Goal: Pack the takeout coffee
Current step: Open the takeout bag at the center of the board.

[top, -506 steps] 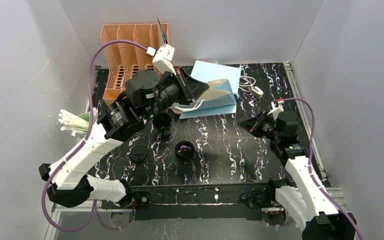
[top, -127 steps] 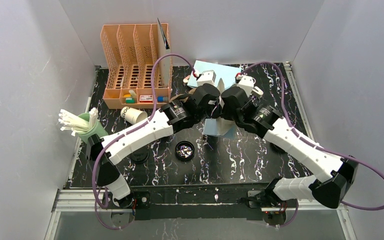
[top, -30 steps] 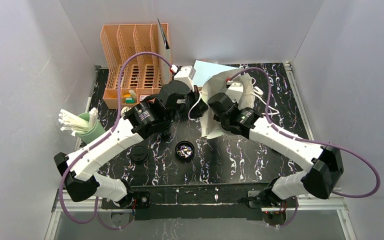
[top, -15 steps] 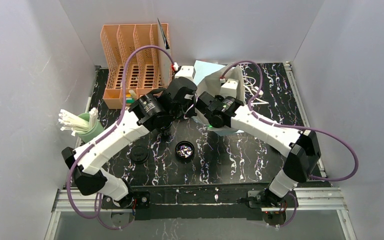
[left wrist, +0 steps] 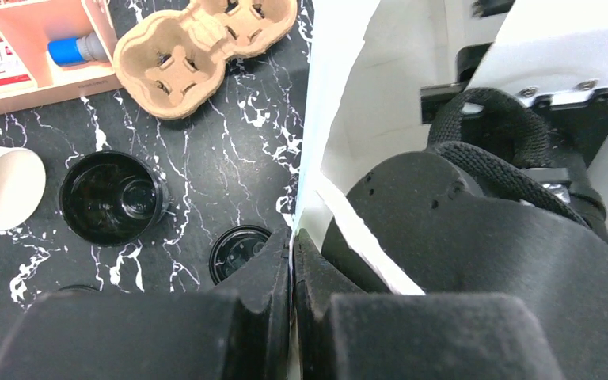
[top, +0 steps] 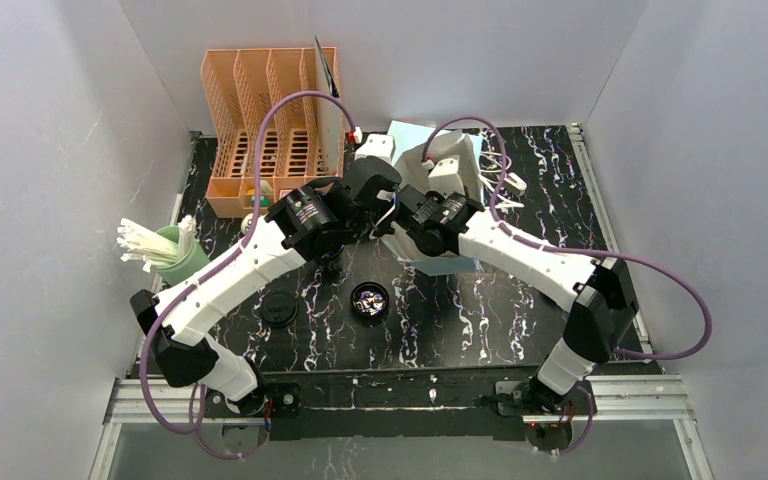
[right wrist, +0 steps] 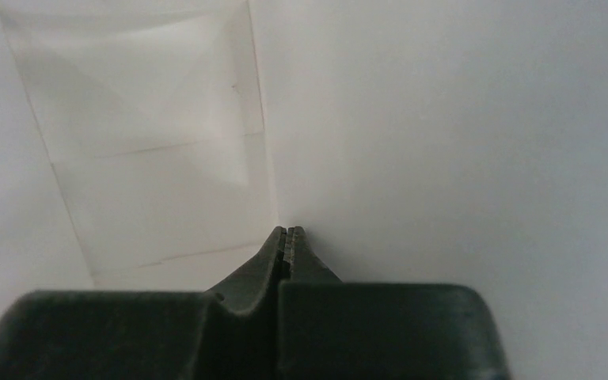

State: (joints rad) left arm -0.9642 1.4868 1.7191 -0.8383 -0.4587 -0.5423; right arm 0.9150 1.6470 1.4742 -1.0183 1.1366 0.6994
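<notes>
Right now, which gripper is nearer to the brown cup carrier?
Left. The left gripper pinches the edge of the paper bag, the carrier lying beyond it; the right gripper is inside the bag.

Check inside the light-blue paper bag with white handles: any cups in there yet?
None visible. Inside the light-blue paper bag, the right wrist view shows only bare, creased white walls and the shut right tool. Whatever lies below the tool is hidden by its body.

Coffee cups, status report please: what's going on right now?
Left gripper shut on paper bag edge. Right gripper shut, inside bag. Dark cup lidless, lid nearby, both outside bag.
</notes>
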